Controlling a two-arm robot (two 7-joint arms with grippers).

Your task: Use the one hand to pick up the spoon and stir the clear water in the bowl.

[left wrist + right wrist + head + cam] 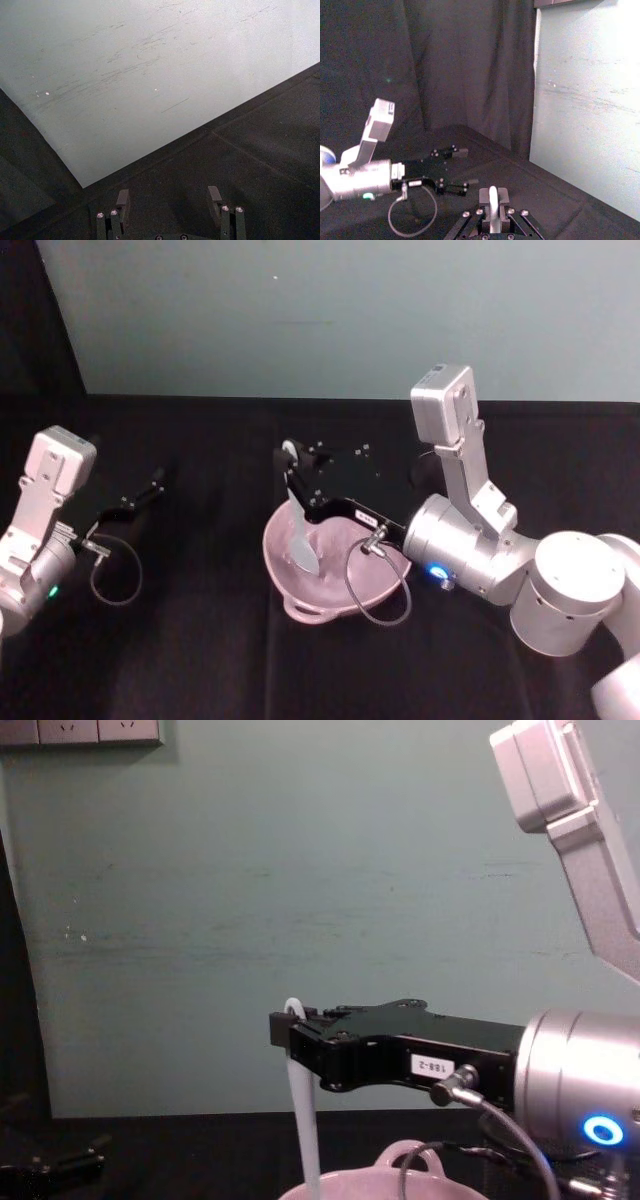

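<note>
Gripping the spoon (301, 540) near its handle tip, the right gripper (293, 475) has its fingers closed on the handle and reaches in from the right above the bowl (275, 560). The spoon hangs almost upright, with the handle tip up and the paddle end down inside the bowl's rim on its left side. The bowl stands near the middle of the black table cloth (200, 660), its ear handle facing the robot. The left gripper (145, 490) is parked well to the left of the bowl, fingers spread apart and holding nothing. Contact between paddle and bowl floor cannot be determined.
</note>
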